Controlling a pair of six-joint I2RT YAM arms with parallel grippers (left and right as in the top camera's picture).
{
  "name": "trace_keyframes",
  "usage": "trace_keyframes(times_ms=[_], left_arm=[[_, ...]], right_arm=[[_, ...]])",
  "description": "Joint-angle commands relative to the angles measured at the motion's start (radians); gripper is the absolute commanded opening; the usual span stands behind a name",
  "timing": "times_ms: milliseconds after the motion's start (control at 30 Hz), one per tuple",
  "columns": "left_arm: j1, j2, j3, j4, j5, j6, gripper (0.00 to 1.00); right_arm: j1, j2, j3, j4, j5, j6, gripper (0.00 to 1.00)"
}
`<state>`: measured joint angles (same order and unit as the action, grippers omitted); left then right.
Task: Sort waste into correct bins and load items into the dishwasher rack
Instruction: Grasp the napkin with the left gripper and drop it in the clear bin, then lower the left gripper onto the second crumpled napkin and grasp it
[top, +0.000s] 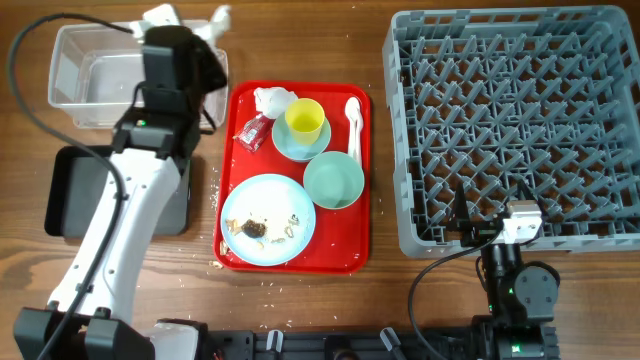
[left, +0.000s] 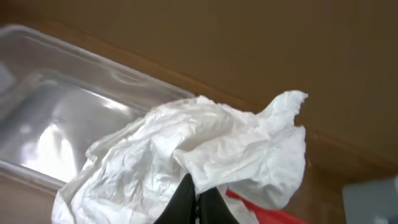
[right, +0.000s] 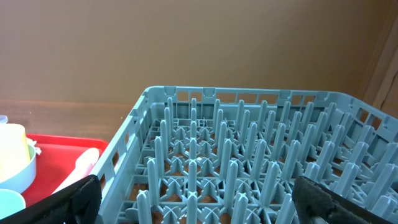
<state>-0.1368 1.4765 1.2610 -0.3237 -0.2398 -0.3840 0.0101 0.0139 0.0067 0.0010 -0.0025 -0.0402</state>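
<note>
White napkin (left: 205, 143), red tray (top: 232, 165), grey rack (top: 398, 150).

white left arm (top: 115, 225) — black left hand (left: 198, 198), black cable (top: 11, 62)

A crumpled white napkin (left: 186, 149) hangs pinched in the left fingers (left: 182, 202) at the right end of the clear tub (top: 95, 80). The shallow black tray (top: 70, 195) lies just in front of the tub. On the red tray (top: 345, 240), another white crumple (top: 272, 98) lies beside a red wrapper (top: 255, 130). The yellow cup (top: 305, 118) stands upright in the light blue bowl (top: 290, 148). The mint bowl (top: 334, 180) sits just beside it, and the white spoon (top: 353, 125) lies along the right edge. The larger blue plate (top: 268, 205) carries brown lumps (top: 253, 229) and white crumbs (top: 293, 222). The grey rack (top: 515, 125) stands on the bench (top: 300, 40) to the right, pegs up.
</note>
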Motion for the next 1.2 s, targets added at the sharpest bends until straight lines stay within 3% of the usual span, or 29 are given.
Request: trace_keyframes(times_ms=[0, 267, 300, 333, 400, 533, 667, 733, 767, 933, 1167], left_arm=[[0.088, 0.046, 0.000, 0.060, -0.065, -0.024, 0.04], [0.228, 0.171, 0.000, 0.112, -0.065, -0.024, 0.14], [0.233, 0.182, 0.000, 0.116, -0.064, -0.024, 0.34], [0.235, 0.193, 0.000, 0.125, -0.064, -0.024, 0.63], [0.235, 0.196, 0.000, 0.132, -0.064, -0.024, 0.72], [0.229, 0.172, 0.000, 0.112, -0.015, -0.024, 0.69], [0.196, 0.105, 0.000, 0.011, 0.344, -0.013, 0.67], [0.165, 0.098, 0.000, -0.029, 0.515, -0.013, 0.55], [0.136, 0.103, -0.001, -0.057, 0.557, -0.013, 0.54], [-0.003, 0.168, -0.001, -0.138, 0.454, 0.113, 0.60], [-0.044, 0.314, -0.001, -0.129, 0.324, 0.116, 0.57]], right_arm=[[-0.004, -0.005, -0.002, 0.006, 0.001, -0.011, 1.00], [-0.004, -0.005, -0.002, 0.006, 0.001, -0.012, 1.00], [-0.004, -0.005, -0.002, 0.006, 0.001, -0.012, 1.00], [-0.004, -0.005, -0.002, 0.006, 0.001, -0.012, 1.00], [-0.004, -0.005, -0.002, 0.006, 0.001, -0.012, 1.00], [-0.004, -0.005, -0.002, 0.006, 0.001, -0.012, 1.00], [-0.004, -0.005, -0.002, 0.006, 0.001, -0.011, 1.00], [-0.004, -0.005, -0.002, 0.006, 0.001, -0.012, 1.00], [-0.004, -0.005, -0.002, 0.006, 0.001, -0.012, 1.00], [-0.004, -0.005, -0.002, 0.006, 0.001, -0.012, 1.00], [-0.004, -0.005, -0.002, 0.006, 0.001, -0.012, 1.00]])
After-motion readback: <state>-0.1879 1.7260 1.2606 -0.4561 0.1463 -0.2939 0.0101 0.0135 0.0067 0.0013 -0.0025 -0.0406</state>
